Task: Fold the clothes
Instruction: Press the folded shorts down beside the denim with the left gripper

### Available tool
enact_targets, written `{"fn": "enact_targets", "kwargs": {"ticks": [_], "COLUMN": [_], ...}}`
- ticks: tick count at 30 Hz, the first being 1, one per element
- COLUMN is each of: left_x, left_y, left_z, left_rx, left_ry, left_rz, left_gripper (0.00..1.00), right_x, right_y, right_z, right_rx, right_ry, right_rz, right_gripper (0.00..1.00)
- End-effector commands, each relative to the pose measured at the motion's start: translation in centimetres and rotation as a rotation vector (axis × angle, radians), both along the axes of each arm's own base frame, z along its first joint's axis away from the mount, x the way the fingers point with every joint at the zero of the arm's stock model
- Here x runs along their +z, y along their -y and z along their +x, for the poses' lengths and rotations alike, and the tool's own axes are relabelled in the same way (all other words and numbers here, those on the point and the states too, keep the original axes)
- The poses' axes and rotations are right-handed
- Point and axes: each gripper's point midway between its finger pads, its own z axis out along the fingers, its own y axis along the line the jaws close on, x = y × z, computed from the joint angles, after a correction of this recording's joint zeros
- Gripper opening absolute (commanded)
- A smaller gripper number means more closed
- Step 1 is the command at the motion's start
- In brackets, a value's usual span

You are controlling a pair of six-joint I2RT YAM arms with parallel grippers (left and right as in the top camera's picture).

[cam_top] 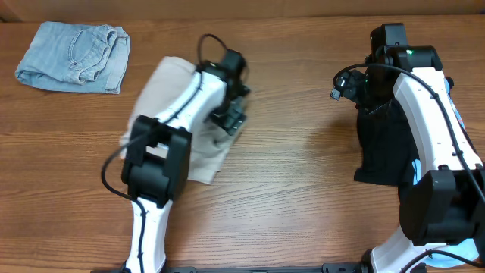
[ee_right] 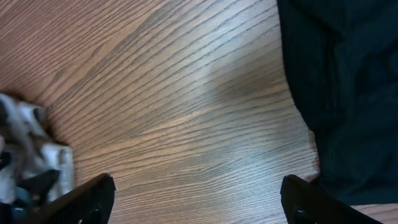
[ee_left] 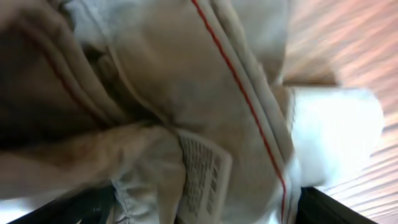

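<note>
- Overhead, a brown wood-grain table (cam_top: 303,189) fills nearly the whole frame, its grain running left to right; only a thin paler strip shows past its far edge at the top.
- Beige shorts (cam_top: 170,76) lie left of centre, partly covered by the left arm.
- The left gripper (cam_top: 231,117) sits on the right side of that cloth. In the wrist view its dark fingers stand spread at the bottom corners with bunched, blurred fabric between them, so the claw reads as released.
- A red line of stitching (ee_left: 242,93) and a white printed label (ee_left: 202,177) show on the fabric.
- Folded denim shorts (cam_top: 74,57) rest in the upper left corner, well apart from both arms.
- A black garment (cam_top: 375,152) lies at the right, under the right arm, with a sky-blue scrap (cam_top: 415,171) at its edge.
- The right gripper (ee_right: 198,196) is released, over bare wood, the black cloth just beside it.
</note>
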Motion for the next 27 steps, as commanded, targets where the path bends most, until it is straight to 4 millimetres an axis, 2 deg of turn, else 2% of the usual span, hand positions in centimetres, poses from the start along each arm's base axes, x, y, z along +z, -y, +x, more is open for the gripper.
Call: {"fn": "enact_targets", "kwargs": {"ticks": [1,8,13,20,27], "left_x": [-1.3,5.2,6.8,5.7,1.9], "left_y": [-2.2,0.6,1.5,0.9,-0.1], "left_z": [0.0,2.4,2.2,1.1,0.7], "left_rx": [0.071,0.112,0.167,0.244,0.280], "left_ry": [-0.110,-0.055,-0.071,-0.122,-0.124], "left_rz": [-0.011,-0.154,-0.213,-0.185,-0.130], "left_gripper": [0.89,0.96,0.97,0.96,0.95], "right_x": [1.3,1.3,1.3,1.3,1.1], "right_y": [0.2,0.2,0.2,0.2,0.2], "right_z": [0.5,0.4,0.4,0.4,0.2], "right_rx": [0.003,0.003,0.007,0.010,0.030], "right_ry": [0.046,0.043,0.044,0.044,0.040], "right_rz": [-0.002,-0.002,-0.003,-0.004,-0.009], "right_gripper": [0.89,0.89,0.89,0.89,0.89]}}
